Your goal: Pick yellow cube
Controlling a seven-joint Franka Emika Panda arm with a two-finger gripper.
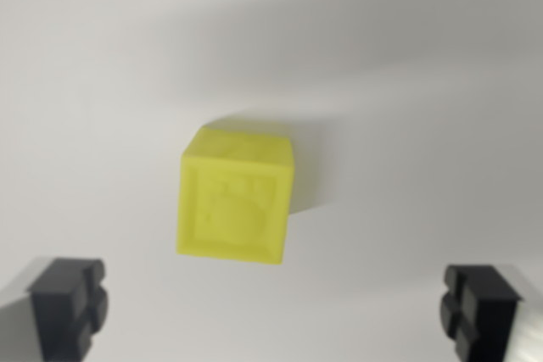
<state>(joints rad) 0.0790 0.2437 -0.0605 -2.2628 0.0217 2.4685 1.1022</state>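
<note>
Hovering above the cube [236, 203], your fingers [68, 304] are spread wide and hold nothing. Cube sits on the white desk [102, 82], between them, untouched. Descent, closing and lift all remain.

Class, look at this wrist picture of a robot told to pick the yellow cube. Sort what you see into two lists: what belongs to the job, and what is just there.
Belongs to the job:
yellow cube, resting on the surface
gripper, open, its black fingertips wide apart and clear of the cube

Just there:
white table
Nothing else is in view.
</note>
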